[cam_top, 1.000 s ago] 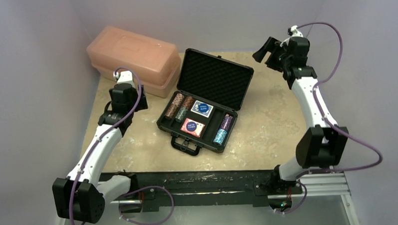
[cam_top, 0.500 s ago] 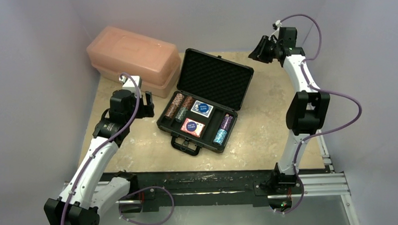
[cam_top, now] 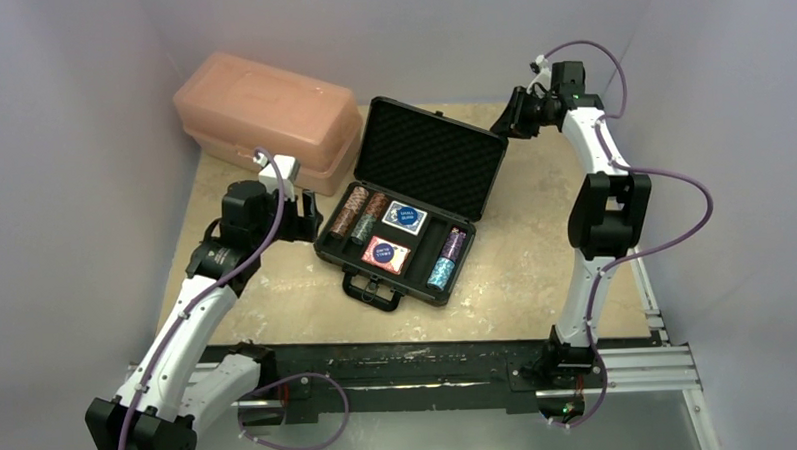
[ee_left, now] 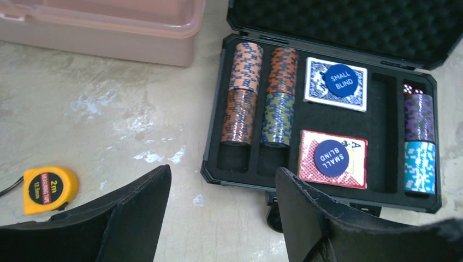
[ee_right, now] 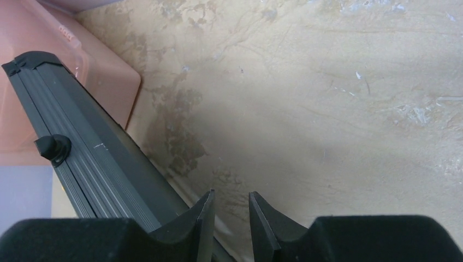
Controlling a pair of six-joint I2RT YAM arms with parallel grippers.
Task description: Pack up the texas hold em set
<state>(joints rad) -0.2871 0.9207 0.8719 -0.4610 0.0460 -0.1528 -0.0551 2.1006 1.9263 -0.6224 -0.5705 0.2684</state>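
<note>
The black briefcase (cam_top: pixel 325 250) lies open mid-table, its foam lid (cam_top: pixel 430 164) raised, its handle (cam_top: pixel 372 289) toward me. Its slots hold chip stacks (ee_left: pixel 243 93), a blue deck (ee_left: pixel 316 90) and a red deck (ee_left: pixel 355 169), each with a blue disc (ee_left: pixel 341 80) on top, and purple and cyan chips (ee_left: pixel 419 142). My left gripper (cam_top: pixel 309 213) is wide open and empty, by the case's left front corner (ee_left: pixel 223 172). My right gripper (cam_top: pixel 506 121) is behind the lid's far right corner; its jaws (ee_right: pixel 231 194) stand a narrow gap apart, empty, beside the lid's back (ee_right: pixel 93 158).
A large pink plastic box (cam_top: pixel 266 115) stands at the back left, close to the case lid (ee_right: pixel 33 82). A small yellow tape measure (ee_left: pixel 46 188) lies on the table left of the case, under my left arm. Walls close off three sides.
My right gripper has swung left and down toward the back of the lid's top right corner. My left gripper has moved right, up to the case's left side.
</note>
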